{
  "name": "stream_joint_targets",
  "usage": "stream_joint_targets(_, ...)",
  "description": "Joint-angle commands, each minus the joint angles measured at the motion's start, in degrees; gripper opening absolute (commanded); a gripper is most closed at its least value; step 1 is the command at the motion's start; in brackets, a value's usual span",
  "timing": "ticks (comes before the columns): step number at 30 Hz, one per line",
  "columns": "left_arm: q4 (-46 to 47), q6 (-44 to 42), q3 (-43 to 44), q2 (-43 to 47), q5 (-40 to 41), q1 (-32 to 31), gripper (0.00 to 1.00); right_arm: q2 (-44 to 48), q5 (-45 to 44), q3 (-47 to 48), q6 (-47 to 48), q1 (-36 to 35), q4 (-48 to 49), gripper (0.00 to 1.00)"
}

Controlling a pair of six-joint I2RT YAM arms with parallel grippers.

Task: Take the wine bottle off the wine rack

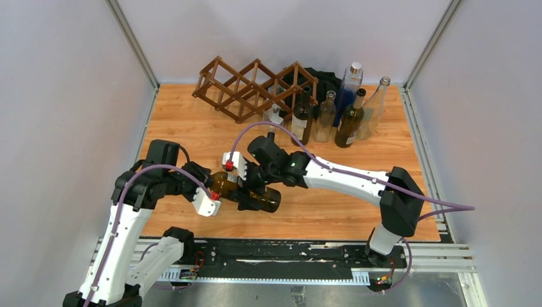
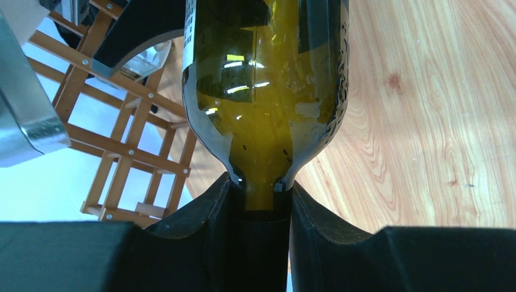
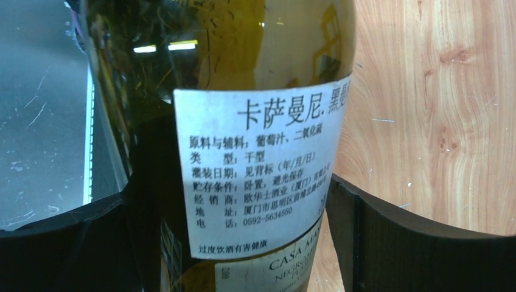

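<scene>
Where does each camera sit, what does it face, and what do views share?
Top external: above and behind the bases, looking down at the table; left arm, right arm, wine rack, wine bottle.
Left wrist: on the left arm, looking along the bottle; left gripper shut on its neck.
Right wrist: on the right arm, facing the bottle's label; right gripper fingers flank it.
Shared: top and left wrist both show the rack.

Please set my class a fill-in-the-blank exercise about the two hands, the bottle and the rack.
1. The left hand is shut on the wine bottle's ____.
2. The right hand straddles that bottle's body, jaws ____.
3. The wine rack, at the table's far edge, holds ____ bottles.
Missing words: neck; open; no.
</scene>
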State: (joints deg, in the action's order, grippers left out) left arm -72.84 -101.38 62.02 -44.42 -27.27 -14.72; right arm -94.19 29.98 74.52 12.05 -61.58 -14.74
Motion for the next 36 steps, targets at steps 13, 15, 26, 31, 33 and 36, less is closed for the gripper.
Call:
stream_joint_targets(13, 4.46, -6.8, 2.36, 2.59, -8.12, -0.31, 0.85, -1.1, -16.68, 1.9, -1.35, -0.46, 5.79, 0.0)
stream_joint_targets(15, 4.95, -7.87, 1.6, 3.14, -8.15, -0.31, 1.0, 0.66, -18.08, 0.28, -3.23, 0.46, 8.96, 0.0)
stream_joint_targets(26, 39.3, 46.2, -1.05, 6.79, -9.5, -0.31, 1.0, 18.78, -21.24, -18.09, -19.09, 9.3, 36.42, 0.0)
stream_joint_targets(31, 46.17, 68.18, -2.17, 6.33, -10.76, -0.31, 1.0, 25.87, -23.19, -21.42, -24.99, 10.71, 46.11, 0.0)
stream_joint_targets(33, 47.08, 75.5, -2.28, 5.67, -12.64, -0.31, 1.0, 27.38, -23.69, -20.88, -27.81, 10.71, 49.05, 0.0)
stream_joint_targets(36, 50.23, 85.08, -3.66, 5.4, -16.19, -0.31, 1.0, 27.65, -22.92, -18.96, -32.24, 10.7, 52.52, 0.0)
